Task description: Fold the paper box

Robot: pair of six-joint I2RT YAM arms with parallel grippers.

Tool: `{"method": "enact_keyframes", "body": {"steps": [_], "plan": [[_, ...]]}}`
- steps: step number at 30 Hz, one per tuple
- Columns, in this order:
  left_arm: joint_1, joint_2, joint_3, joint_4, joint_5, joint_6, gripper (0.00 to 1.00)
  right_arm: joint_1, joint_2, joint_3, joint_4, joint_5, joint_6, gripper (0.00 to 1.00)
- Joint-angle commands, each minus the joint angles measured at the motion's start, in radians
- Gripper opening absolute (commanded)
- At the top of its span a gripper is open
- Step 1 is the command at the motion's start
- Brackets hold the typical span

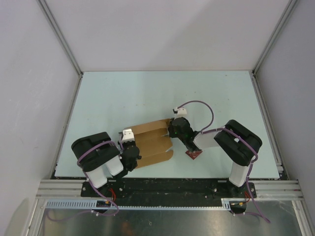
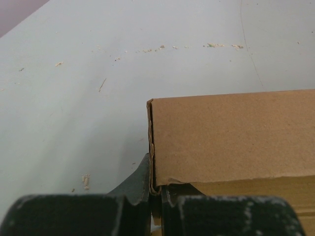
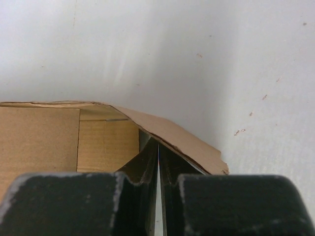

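Your left pincer (image 2: 155,191) clamps the brown kraft cardboard box (image 1: 152,142); right pincer (image 3: 158,150), clenched low, perhaps nips a half-hidden flap (image 3: 189,143).

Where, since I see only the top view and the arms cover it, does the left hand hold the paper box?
Observer: The left hand is shut on a doubled wall edge at a corner of the paper box.
Operator: And the other one?
Observer: The right hand is shut, its tips up against a bent flap; I cannot confirm a pinch.
Operator: Any debris ahead?
Observer: Small crumbs lie on the table beyond the box.
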Motion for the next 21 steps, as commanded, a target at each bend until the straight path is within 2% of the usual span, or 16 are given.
{"method": "enact_keyframes", "body": {"steps": [1, 15, 21], "plan": [[-0.006, 0.01, -0.007, 0.343, -0.024, -0.004, 0.0, 0.006, -0.009, 0.029, -0.068, 0.08, -0.035, 0.07], [-0.008, 0.015, -0.009, 0.343, -0.022, -0.007, 0.0, -0.011, 0.009, 0.029, 0.019, -0.159, -0.029, 0.08], [-0.008, 0.016, -0.009, 0.343, -0.022, -0.007, 0.0, -0.019, 0.006, 0.027, 0.035, -0.202, -0.009, 0.08]]}}
